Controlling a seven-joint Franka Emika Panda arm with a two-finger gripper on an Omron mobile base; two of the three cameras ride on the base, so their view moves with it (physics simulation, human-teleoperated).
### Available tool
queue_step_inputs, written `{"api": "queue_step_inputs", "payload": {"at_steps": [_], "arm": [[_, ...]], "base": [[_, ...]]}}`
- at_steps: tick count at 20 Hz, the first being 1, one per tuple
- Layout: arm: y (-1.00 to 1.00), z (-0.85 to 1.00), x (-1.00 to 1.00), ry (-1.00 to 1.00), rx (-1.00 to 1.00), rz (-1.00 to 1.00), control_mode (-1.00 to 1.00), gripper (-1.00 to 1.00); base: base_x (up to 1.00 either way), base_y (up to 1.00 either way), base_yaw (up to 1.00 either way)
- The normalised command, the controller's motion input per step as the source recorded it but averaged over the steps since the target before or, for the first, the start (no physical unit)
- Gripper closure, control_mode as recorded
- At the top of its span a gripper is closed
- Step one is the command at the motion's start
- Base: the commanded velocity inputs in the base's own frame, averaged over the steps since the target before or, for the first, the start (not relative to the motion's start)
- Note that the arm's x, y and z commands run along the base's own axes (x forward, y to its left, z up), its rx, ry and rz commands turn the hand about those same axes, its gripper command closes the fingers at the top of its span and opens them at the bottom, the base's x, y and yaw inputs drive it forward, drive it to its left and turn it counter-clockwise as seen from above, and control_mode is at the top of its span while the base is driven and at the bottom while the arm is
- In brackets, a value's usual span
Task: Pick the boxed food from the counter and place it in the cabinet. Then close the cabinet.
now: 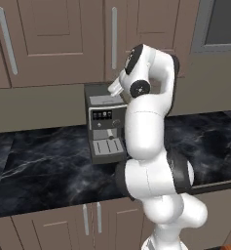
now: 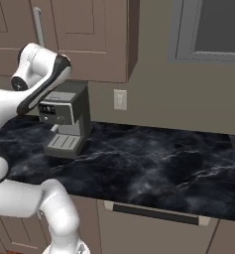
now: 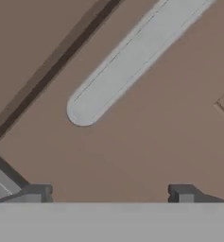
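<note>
The boxed food is out of view. The brown cabinet hangs above the counter with its panelled door shut. In the hand view the door is very close, and the lower end of its silver bar handle runs diagonally above my fingers. My gripper is open, its two dark fingertips set wide apart with nothing between them. The arm is raised in front of the cabinet, its wrist just below the door's bottom edge.
A grey coffee machine stands on the counter under the cabinet, right behind the arm. A like wall cabinet hangs to the left. A wall outlet and a grey-framed panel lie to the right.
</note>
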Motion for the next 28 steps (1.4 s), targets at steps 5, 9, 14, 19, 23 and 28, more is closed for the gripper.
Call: {"api": "queue_step_inputs", "payload": {"at_steps": [5, 9, 14, 19, 23, 28], "arm": [[-0.81, 0.26, 0.0, 0.95, 0.33, 0.1, -1.0, -1.0], [-0.81, 0.46, -0.42, 0.79, 0.3, 0.06, -1.0, -1.0], [-0.31, 0.08, -1.0, 0.42, 0.18, 0.11, -1.0, -1.0], [-0.11, 0.0, -1.0, 0.25, 0.13, 0.08, -1.0, -1.0], [-0.23, 0.32, -1.0, 0.37, 0.18, 0.06, -1.0, -1.0], [-0.25, 0.81, -1.0, 0.5, 0.21, 0.08, -1.0, -1.0]], "base": [[0.0, 0.0, 0.0], [0.0, 0.0, 0.0], [0.0, 0.0, 0.0], [0.0, 0.0, 0.0], [0.0, 0.0, 0.0], [0.0, 0.0, 0.0]]}}
